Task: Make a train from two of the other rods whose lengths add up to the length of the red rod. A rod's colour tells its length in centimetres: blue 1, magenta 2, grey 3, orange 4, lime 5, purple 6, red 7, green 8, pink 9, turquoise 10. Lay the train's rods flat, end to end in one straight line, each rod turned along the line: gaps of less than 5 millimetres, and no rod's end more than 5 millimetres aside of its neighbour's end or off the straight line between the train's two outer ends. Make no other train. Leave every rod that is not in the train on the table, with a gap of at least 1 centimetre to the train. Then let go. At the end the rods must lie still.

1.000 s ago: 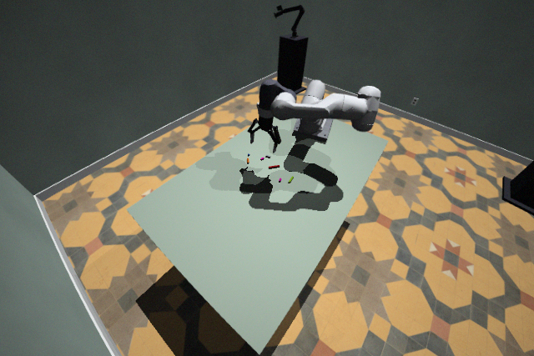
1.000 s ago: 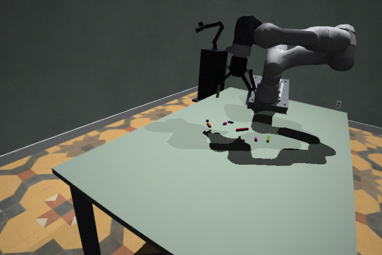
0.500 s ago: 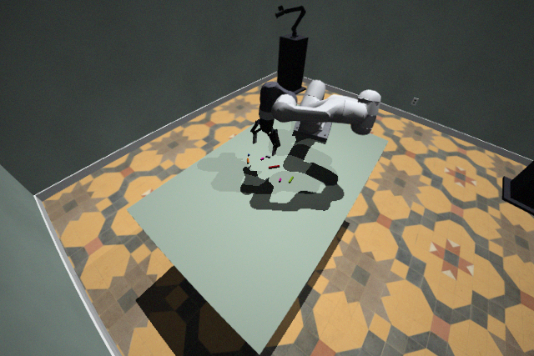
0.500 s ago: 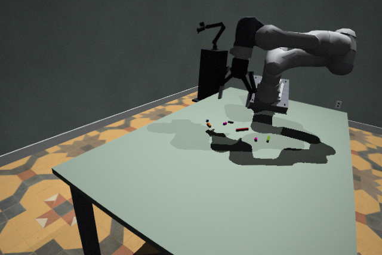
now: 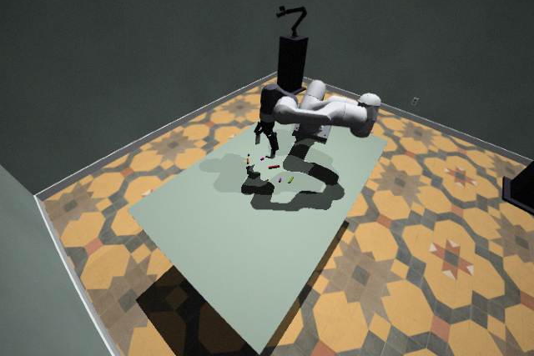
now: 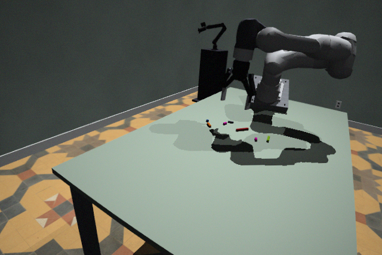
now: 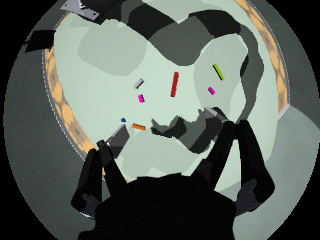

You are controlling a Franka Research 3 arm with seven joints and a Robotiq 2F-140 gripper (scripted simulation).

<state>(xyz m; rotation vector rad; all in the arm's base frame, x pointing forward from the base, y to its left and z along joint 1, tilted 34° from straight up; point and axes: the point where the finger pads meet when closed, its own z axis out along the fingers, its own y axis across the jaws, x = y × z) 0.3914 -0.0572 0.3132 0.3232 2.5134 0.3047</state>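
Several small rods lie on the pale green table [image 5: 215, 235] [image 6: 185, 199]. The red rod [image 5: 274, 167] [image 6: 242, 129] [image 7: 174, 84] lies in the middle. A lime rod [image 5: 290, 179] [image 6: 268, 138] [image 7: 218, 72] and a magenta rod [image 5: 279, 180] [image 6: 255, 138] [image 7: 211, 91] lie on one side of it. A second magenta rod [image 5: 261, 157] [image 6: 224, 123] [image 7: 140, 99] and a grey rod [image 6: 230, 122] [image 7: 139, 83] lie on the other side. Farther out are an orange rod [image 5: 247, 160] [image 6: 208, 124] [image 7: 138, 127] and a tiny blue rod [image 5: 248, 154] [image 6: 207, 120] [image 7: 123, 120]. My gripper [image 5: 264, 147] [image 6: 235, 101] [image 7: 164, 123] is open and empty, hanging above the rods.
The robot's base [image 5: 312, 130] [image 6: 271, 98] stands on the table's far end. A black pedestal [image 5: 292, 61] [image 6: 212, 70] with a camera arm stands on the floor behind the table. A dark box [image 5: 519, 188] is on the floor at the right.
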